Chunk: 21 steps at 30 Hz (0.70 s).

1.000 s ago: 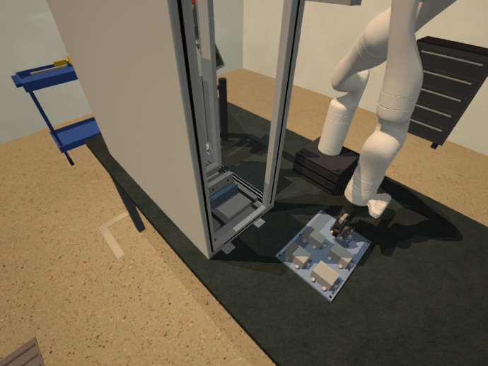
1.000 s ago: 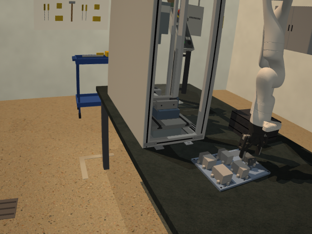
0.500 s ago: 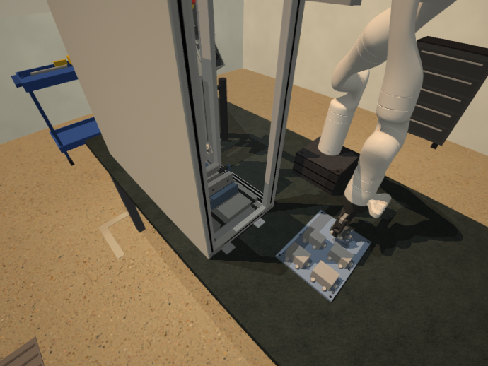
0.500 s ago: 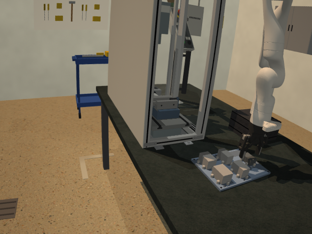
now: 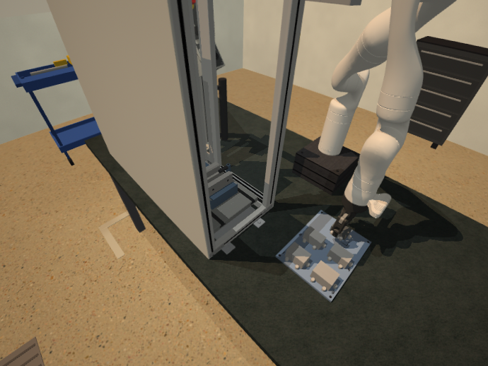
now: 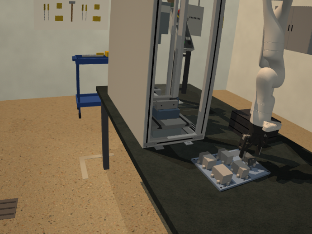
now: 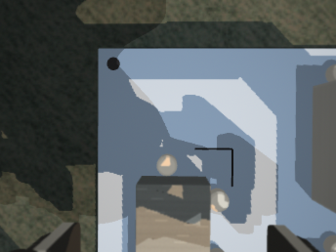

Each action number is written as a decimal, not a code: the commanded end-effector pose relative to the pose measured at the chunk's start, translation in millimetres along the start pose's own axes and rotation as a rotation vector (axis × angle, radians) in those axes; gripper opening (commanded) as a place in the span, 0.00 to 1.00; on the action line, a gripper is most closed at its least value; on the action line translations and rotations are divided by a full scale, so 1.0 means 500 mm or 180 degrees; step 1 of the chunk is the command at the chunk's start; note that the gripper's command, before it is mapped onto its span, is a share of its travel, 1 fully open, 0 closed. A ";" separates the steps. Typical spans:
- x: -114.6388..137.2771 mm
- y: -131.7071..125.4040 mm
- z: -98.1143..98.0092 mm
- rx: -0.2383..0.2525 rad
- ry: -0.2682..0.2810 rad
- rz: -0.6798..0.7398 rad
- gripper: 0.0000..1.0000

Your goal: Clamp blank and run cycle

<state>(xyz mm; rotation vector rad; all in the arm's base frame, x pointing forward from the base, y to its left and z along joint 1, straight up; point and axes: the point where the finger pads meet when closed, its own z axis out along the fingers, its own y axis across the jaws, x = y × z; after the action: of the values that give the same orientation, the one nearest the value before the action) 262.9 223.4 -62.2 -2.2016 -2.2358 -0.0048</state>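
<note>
Fingers: your gripper point(image 5: 341, 235) point(image 6: 249, 155) point(image 7: 174, 237) is wide apart, holding nothing | Place: it is over a pale block on the plate point(image 5: 363, 240) point(image 6: 263, 172) point(image 7: 147, 63) | Blank: it must be among the pale blocks point(image 5: 325, 275) point(image 6: 222, 173) point(image 7: 324, 147); you can't tell which yet | Risk: if you come down crooked, a finger may tip the block; a bad width guess may get you the wrong blank

We can make out no change between the earlier pictures and now, neither from the top nor from the exterior view. If anything has shifted over that short stretch, it is too slight for us to tell. For the wrist view we have only the present picture, so we cannot compare it with an earlier one.
</note>
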 end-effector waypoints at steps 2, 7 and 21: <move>0.001 0.001 -0.041 -0.0003 0.0003 0.0000 1.00; 0.001 0.001 -0.101 -0.0003 0.0003 0.0000 1.00; 0.001 0.001 -0.157 -0.0005 0.0003 0.0000 1.00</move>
<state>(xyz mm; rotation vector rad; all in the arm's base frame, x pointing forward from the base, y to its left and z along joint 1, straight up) 262.7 223.0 -4.4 -2.2029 -2.2370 -0.0089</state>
